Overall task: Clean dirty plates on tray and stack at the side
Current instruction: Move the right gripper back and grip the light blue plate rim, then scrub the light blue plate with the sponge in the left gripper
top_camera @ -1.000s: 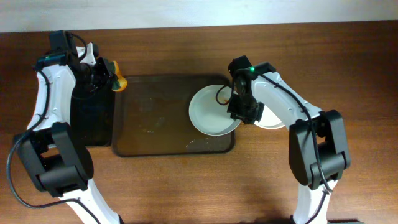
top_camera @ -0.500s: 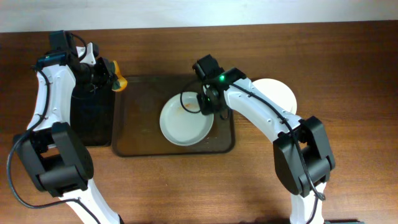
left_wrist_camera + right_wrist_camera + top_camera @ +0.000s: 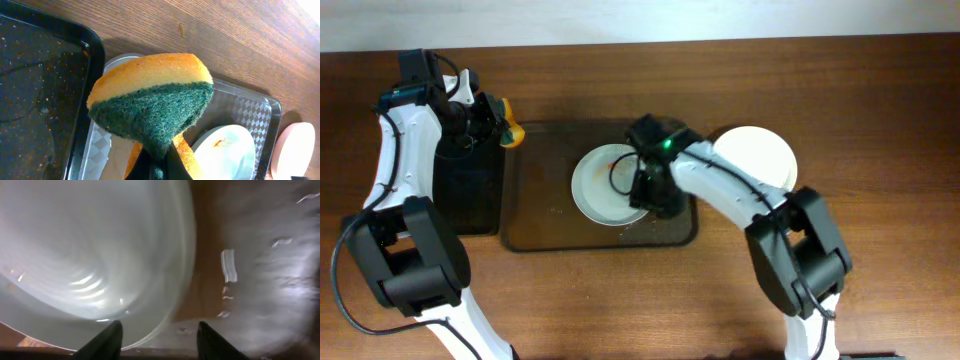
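I read right gripper [image 3: 160, 327] fingers spread, straddling rim of smeared plate [image 3: 602, 188] lying centre-right on tray [image 3: 542, 200]. Left gripper [image 3: 158, 164] pinches sponge [image 3: 150, 95] at tray's far-left corner. Second plate [image 3: 760, 152] just off tray's right edge.

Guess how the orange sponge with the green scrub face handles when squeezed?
Likely soft: the orange foam sponge with green scouring face pinches into a wedge in the left gripper. Probably light, being foam. Coarse green face should grip, not slip.

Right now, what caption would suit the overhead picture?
Right gripper at a smeared white plate on the brown tray; left gripper holds a sponge; another plate sits aside.
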Controlling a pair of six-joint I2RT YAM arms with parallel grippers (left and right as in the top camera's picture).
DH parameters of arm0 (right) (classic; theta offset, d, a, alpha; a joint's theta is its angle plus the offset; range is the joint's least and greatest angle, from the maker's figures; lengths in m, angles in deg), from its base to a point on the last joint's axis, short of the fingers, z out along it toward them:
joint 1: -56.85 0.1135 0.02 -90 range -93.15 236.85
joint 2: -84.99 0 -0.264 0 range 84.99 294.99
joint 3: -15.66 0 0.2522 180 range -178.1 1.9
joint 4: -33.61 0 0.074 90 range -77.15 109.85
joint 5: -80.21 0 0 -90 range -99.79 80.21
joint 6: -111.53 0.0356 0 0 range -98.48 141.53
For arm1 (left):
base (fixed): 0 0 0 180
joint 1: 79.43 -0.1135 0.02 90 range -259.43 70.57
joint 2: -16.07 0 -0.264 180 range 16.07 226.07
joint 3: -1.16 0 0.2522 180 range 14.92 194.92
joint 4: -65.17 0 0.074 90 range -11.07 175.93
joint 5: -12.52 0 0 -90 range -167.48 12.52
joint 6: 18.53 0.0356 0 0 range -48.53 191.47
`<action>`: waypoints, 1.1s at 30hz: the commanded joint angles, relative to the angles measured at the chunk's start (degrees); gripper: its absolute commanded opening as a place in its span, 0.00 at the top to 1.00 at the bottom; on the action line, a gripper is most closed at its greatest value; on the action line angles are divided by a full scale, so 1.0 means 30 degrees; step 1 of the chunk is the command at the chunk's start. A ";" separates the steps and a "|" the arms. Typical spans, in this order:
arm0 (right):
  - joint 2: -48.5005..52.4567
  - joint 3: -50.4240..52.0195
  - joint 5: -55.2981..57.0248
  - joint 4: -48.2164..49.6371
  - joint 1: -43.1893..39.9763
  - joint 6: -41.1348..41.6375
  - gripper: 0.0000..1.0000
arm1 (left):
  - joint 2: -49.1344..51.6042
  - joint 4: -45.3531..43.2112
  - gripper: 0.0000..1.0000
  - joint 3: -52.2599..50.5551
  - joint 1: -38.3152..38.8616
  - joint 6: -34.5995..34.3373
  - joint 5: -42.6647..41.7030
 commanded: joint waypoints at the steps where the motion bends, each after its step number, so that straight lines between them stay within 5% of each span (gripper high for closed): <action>1: 0.0189 0.0707 -0.0328 0.0619 0.0692 0.1304 0.65 | 0.0240 0.0029 0.99 0.0342 0.0007 0.0335 0.0073; 4: 0.0226 0.0750 0.0197 0.1020 0.0656 0.1239 0.96 | 0.0240 0.0029 0.99 0.0342 0.0007 0.0335 0.0073; 11: 0.0226 0.0291 -0.0117 0.3213 0.0109 -0.3490 0.96 | 0.0240 0.0015 0.99 0.0342 0.0007 0.0335 0.0138; 15: 0.0226 0.0248 0.0597 0.5180 -0.0736 -0.5173 0.88 | 0.0240 0.0007 0.99 0.0342 0.0044 0.0335 0.0138; 20: 0.0226 0.0248 0.0685 0.6368 -0.1100 -0.5814 0.55 | 0.0240 0.0036 0.99 0.0342 0.0102 0.0423 0.0095; 30: 0.1450 0.0204 -0.3045 0.6907 -0.0699 -0.6579 0.54 | 0.0233 0.0168 0.99 0.0342 0.1304 0.2040 0.0568; 33: 0.1588 0.0146 -0.2244 0.6885 -0.0313 -0.5639 0.61 | 0.0240 0.0168 0.99 0.0342 0.1311 0.2033 0.0568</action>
